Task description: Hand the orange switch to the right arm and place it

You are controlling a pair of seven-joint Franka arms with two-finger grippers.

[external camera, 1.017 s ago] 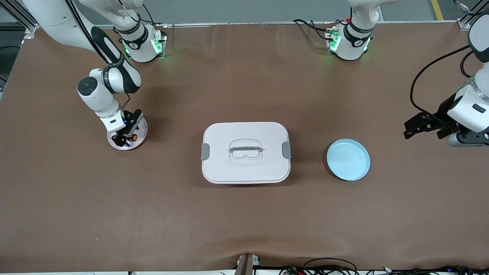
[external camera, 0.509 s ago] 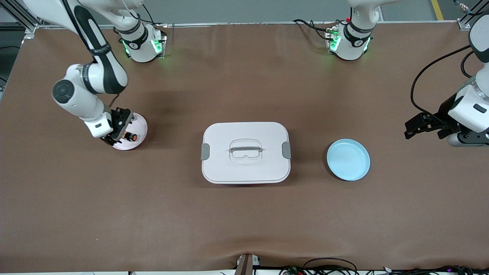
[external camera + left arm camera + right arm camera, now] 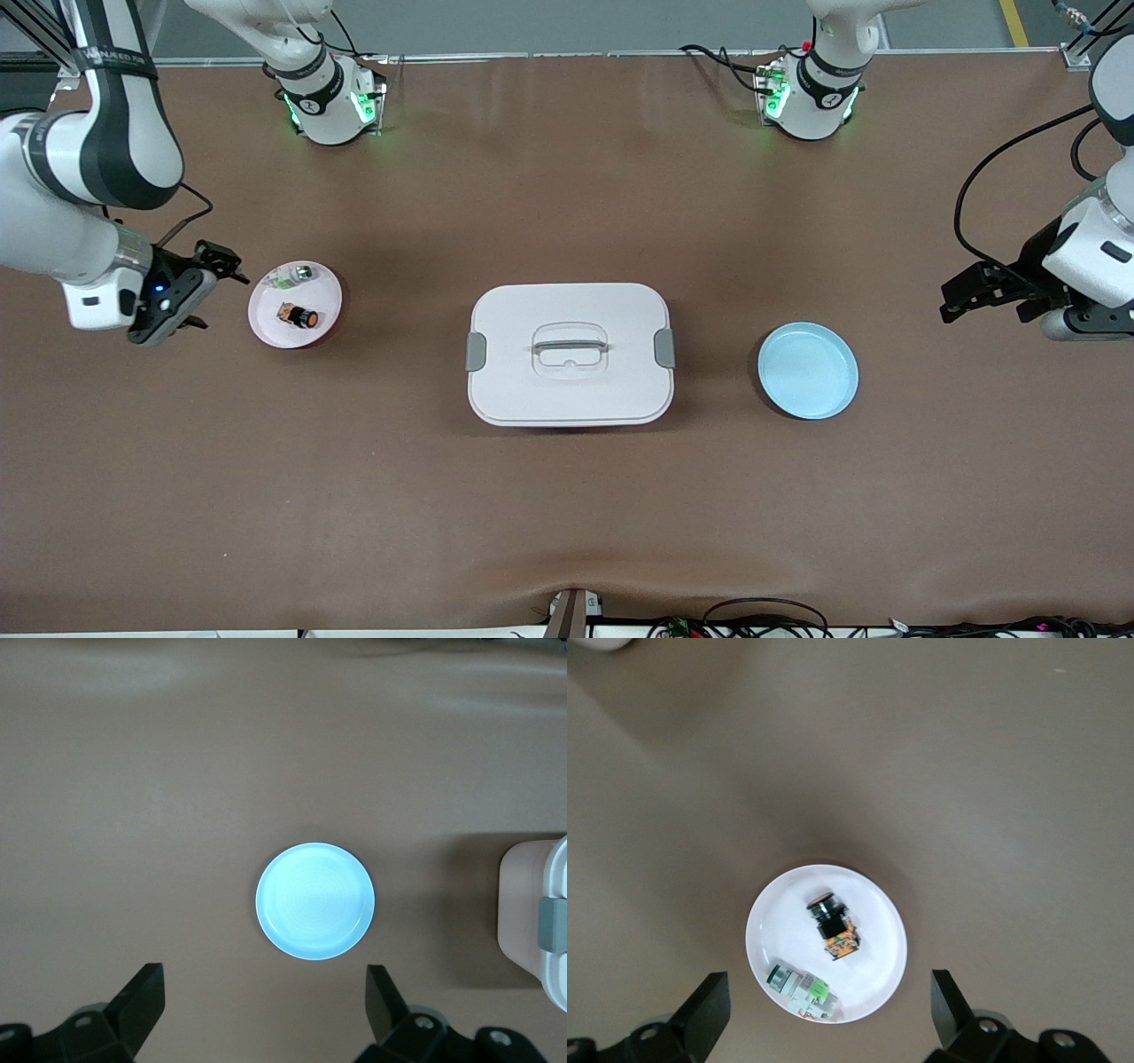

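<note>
Orange switch (image 3: 301, 315) lying on white plate (image 3: 325, 288), my right gripper (image 3: 205, 282) beside that plate, fingers spread, empty; my left gripper (image 3: 986, 292) waiting near blue plate (image 3: 807, 403), released

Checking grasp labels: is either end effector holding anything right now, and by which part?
Nothing is held. Both the right end effector and left end effector are open and empty; the orange switch lies on the white plate.

Tabletop (image 3: 567, 496): you see plain brown, no pattern. Orange switch (image 3: 301, 315): black body, orange band and end. Small part (image 3: 292, 276) beside it: silver, green, whitish. Plate (image 3: 323, 306) under both: white, faintly pink. Second plate (image 3: 807, 370): pale blue. Lidded box (image 3: 570, 390): white, grey clips. Arms: white, black joints; bases glow green.
</note>
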